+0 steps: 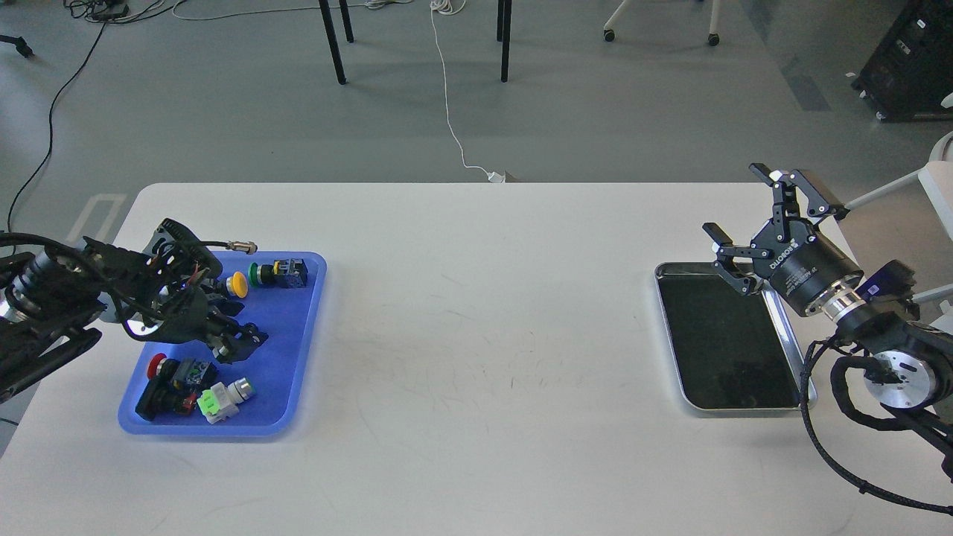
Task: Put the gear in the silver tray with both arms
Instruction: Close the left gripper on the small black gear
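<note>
The silver tray (728, 350) lies on the right side of the white table, its dark bottom bare. My right gripper (733, 199) hangs open and empty above the tray's far right corner, fingers pointing up and left. My left gripper (237, 336) reaches down into the blue plastic tray (292, 350) among the parts there. Its dark fingers cannot be told apart. I cannot make out a gear among the parts; my left arm hides part of the blue tray.
The blue tray holds several push-button switches: a yellow one (237, 284), a green one (262, 274), a red one (156, 365) and a white and green block (220, 402). The white table (484, 335) spans between the two trays. Chair legs and cables are on the floor behind.
</note>
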You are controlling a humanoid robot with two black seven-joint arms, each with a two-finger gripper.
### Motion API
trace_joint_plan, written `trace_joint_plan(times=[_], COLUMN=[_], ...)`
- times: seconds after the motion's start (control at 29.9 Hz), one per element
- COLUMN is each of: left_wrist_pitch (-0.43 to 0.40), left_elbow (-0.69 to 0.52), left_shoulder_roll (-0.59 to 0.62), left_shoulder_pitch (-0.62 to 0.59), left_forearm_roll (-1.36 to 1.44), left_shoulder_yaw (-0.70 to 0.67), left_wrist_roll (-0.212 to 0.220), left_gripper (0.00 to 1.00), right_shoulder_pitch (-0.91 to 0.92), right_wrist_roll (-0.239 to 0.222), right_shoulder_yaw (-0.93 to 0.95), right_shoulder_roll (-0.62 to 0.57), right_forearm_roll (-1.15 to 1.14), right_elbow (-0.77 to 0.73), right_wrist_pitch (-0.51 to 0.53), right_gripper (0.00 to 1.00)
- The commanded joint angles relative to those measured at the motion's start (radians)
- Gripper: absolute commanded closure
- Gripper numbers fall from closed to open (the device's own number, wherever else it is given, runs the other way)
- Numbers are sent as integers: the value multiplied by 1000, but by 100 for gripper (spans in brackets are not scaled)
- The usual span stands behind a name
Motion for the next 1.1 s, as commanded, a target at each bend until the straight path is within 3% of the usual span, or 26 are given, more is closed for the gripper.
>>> trace_joint_plan(times=[0.0,0.37,0.84,1.07], left_wrist_pitch=[2,0,-11,-79], left_elbow=[15,27,8,-198], left_shoulder_roll=[-20,-24,-6,75], left_shoulder_pitch=[0,2,-27,-147], left_forearm_roll=[0,0,0,-141], left_shoulder_yaw=[1,1,0,-3], left_wrist_roll=[0,0,0,0], left_gripper=[38,73,79,79], right_shoulder_pitch=[0,0,1,1], right_wrist_roll=[0,0,0,0], right_shoulder_yaw=[-2,0,3,5], right_shoulder_roll=[0,0,0,8], right_forearm_roll=[0,-1,-1,-3], right_elbow=[-1,-1,-1,-2], right_wrist_pitch=[0,0,0,-3], right_gripper=[1,1,1,1])
